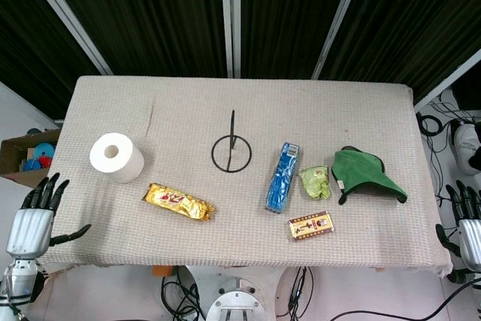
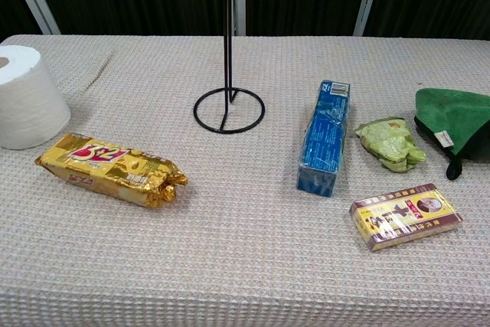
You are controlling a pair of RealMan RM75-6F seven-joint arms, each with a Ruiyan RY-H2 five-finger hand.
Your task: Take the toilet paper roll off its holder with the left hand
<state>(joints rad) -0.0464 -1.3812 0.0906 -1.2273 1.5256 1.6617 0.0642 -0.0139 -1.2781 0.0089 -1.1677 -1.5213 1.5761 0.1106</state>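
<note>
The white toilet paper roll (image 1: 116,157) (image 2: 27,98) stands upright on the table's left side, free of any hand. The black wire holder (image 1: 232,150) (image 2: 228,109), a ring base with a thin upright rod, stands bare in the middle. My left hand (image 1: 31,225) hangs off the table's front left corner, fingers spread, holding nothing, well clear of the roll. My right hand (image 1: 469,227) shows at the far right edge beyond the table, fingers apart and empty. Neither hand appears in the chest view.
A gold snack pack (image 1: 179,201) lies in front of the roll. Right of the holder lie a blue packet (image 1: 282,176), a light green pouch (image 1: 315,182), a green cloth (image 1: 364,174) and a small red-yellow box (image 1: 310,225). A cardboard box (image 1: 22,157) sits beyond the left edge.
</note>
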